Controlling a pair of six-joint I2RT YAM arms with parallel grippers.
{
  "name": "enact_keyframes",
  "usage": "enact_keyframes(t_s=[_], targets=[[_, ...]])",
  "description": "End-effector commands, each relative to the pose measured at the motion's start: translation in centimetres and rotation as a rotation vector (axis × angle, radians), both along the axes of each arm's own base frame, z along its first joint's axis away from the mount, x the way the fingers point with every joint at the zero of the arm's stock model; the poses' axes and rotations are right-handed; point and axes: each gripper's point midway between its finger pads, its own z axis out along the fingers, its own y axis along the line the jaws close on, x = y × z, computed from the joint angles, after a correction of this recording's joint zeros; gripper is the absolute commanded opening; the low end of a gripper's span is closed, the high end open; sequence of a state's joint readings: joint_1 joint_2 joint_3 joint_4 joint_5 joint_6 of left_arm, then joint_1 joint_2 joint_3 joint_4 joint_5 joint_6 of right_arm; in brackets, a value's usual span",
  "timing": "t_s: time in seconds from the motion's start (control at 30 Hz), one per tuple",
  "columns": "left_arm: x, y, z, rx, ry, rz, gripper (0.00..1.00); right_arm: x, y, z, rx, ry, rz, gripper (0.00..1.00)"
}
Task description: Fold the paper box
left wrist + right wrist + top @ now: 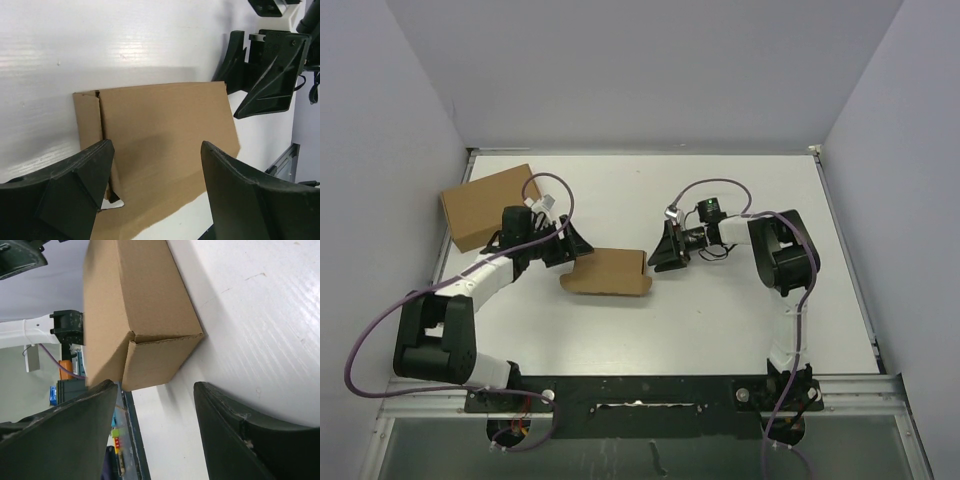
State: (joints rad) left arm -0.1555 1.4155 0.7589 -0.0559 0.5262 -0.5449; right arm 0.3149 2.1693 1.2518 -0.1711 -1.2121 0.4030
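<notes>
Paper box (pixel 607 272), edge hidden by fingers (pixel 75 190), sits between left hand (pixel 570 245) and right hand (pixel 665 250), both released.

White desk (pixel 720 320), smooth surface w/ soft glare. Pale grey back wall (pixel 640 70), left wall (pixel 370 200) & right wall (pixel 910 200) close it in on 3 sides. Aluminium rail (pixel 860 383) along near edge. Light even, diffuse; shadows soft.
</notes>
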Motion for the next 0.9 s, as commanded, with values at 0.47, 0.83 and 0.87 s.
enact_keyframes(t_s=[0.47, 0.83, 0.87], targets=[[-0.1, 0.8, -2.0, -0.012, 0.058, 0.032, 0.68, 0.1, -2.1, -0.1, -0.058, -0.101, -0.065, 0.61], [-0.9, 1.4, -3.2, 0.071, 0.084, 0.053, 0.63, 0.7, -0.7, 2.4, -0.143, -0.323, 0.035, 0.74], [-1.0, 1.4, -3.2, 0.07, 0.082, 0.051, 0.62, 0.7, -0.4, 2.4, -0.143, -0.322, 0.04, 0.74]])
